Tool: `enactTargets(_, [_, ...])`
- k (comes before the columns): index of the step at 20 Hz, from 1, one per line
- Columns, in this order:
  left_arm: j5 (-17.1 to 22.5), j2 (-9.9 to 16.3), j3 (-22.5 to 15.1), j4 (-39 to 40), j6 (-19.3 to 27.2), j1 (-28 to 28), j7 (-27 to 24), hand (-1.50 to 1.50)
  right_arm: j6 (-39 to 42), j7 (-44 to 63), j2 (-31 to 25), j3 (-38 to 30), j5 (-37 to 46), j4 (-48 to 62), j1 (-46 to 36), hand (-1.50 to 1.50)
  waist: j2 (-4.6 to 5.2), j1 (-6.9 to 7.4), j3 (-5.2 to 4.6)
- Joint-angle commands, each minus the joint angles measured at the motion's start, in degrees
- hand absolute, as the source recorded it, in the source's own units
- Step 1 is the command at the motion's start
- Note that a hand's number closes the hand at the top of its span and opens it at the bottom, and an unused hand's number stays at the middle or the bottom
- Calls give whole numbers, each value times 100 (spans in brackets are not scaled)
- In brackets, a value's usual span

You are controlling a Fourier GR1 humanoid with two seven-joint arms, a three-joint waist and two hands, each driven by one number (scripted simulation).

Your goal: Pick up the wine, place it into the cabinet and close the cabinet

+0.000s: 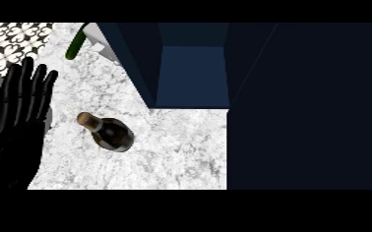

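Wine bottle stands upright on the desk, free of any hand, in front of the open cabinet. Dark rounded glass body, narrow neck, tan cork-coloured top; smooth curved sides may slip, so wrap the fingers round the body below the neck, then lift straight. Left hand rests at the left edge, fingers straight and released, holding nothing. Right hand is not visible. Desk surface is mottled white stone; cabinet panels are flat dark blue.
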Motion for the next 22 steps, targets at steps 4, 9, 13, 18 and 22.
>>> enactTargets(4, [399,107,-656,-13,-967,372,-566,-150,194,-333,164,215,-74,-625,829,-150,-29,-102,82])
enactTargets(9, [1633,-196,-1580,-291,-1546,1245,135,-150,611,403,67,867,-436,-844,865,-150,-45,5,78])
enactTargets(13, [1860,-53,-1704,-1024,-1516,1799,403,-150,588,850,-6,1045,-400,-1831,1384,-150,-34,-17,81])
enactTargets(18, [1819,-140,-1909,-1436,-1215,1686,880,-150,264,1987,51,1150,-327,-2263,754,-150,-13,-3,82])
enactTargets(22, [1440,-226,-2443,-1848,-1052,2069,933,-150,227,2285,58,1111,-376,-2430,648,-150,-17,3,83])
